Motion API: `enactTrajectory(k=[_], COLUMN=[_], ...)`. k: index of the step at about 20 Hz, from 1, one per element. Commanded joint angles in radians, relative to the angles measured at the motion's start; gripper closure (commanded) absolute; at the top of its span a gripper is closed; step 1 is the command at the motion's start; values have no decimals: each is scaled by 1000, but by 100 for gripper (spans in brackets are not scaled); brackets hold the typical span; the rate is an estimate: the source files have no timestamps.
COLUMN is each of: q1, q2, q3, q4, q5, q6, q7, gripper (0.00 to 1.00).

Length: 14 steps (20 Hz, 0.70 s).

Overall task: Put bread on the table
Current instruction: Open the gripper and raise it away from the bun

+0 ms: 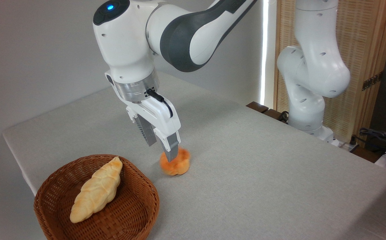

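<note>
The bread (177, 164), a small knobbly orange bun, lies on the grey-beige table (252, 160) just right of the basket, its outline blurred. My gripper (161, 152) hangs directly above and slightly left of it, pointing down. Its fingers (172, 151) stand apart with nothing between them, so it is open. The tip of the nearer finger overlaps the bun's upper left edge in this view; I cannot tell whether they touch.
A brown wicker basket (51, 200) at the table's front left corner holds a long pale braided loaf (96, 190). The arm's white base (307, 110) stands at the far right edge, with cables (379, 136) and a wooden screen (362, 50) behind it.
</note>
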Motion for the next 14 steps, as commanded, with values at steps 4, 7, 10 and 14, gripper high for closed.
enactTrajectory(k=[4,7,10,14], q1=[-7,-5,-4,7], q2=[-6,-16,-18,-16], q3=[3,6,17,18], q4=[14,69,120,143], q5=[-3,-1,6,69], q6=[4,4,7,72], q7=[-15,-5,-4,-3], gripper=[0,0,0,0])
